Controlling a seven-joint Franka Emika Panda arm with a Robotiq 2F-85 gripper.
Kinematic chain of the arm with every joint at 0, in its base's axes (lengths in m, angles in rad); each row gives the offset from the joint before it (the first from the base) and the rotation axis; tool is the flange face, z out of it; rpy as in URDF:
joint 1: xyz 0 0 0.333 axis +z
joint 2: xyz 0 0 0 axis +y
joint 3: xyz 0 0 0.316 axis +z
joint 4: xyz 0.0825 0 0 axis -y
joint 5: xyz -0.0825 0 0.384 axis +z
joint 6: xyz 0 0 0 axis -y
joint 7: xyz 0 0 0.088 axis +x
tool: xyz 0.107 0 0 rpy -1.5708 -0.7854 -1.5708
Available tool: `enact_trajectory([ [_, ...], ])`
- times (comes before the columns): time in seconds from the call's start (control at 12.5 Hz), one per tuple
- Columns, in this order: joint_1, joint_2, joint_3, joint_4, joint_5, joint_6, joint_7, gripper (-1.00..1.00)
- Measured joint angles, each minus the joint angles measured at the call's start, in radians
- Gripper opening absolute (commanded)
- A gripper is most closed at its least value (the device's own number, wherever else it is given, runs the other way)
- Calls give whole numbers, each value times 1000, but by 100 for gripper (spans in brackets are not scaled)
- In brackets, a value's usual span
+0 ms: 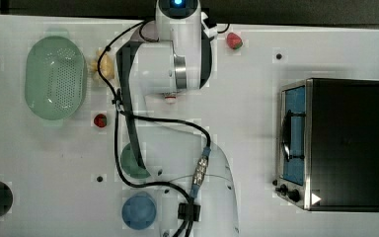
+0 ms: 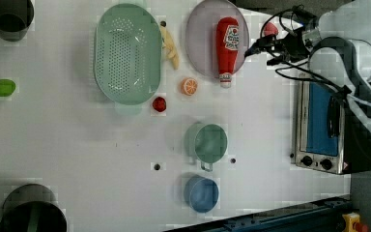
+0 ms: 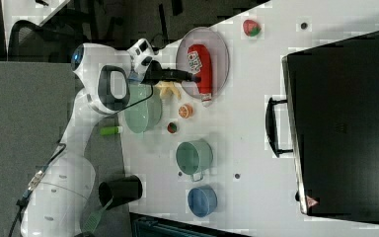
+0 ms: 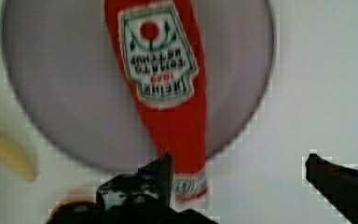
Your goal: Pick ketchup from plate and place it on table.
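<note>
Basically slim red ketchup [image 2: 227, 48] with white label, lying flat on lilac plate [image 2: 200, 43], cap overhanging rim. Gripper [image 4: 237, 172] wide open, empty; fingertips in view.

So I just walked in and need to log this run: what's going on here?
A single robot arm is going after the ketchup bottle, which lies flat on the round plate on the white table, its cap end poking past the plate's rim. The gripper hangs open just above the bottle's cap end and holds nothing. The bottle has not been picked up yet. A green basket sits beside the plate.
</note>
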State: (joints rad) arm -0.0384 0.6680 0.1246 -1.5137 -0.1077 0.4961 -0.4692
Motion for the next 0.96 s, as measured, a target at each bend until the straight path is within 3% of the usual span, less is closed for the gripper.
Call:
enact_trajectory([
  [0.96, 53, 197, 0, 12, -46, 279, -23, 100],
])
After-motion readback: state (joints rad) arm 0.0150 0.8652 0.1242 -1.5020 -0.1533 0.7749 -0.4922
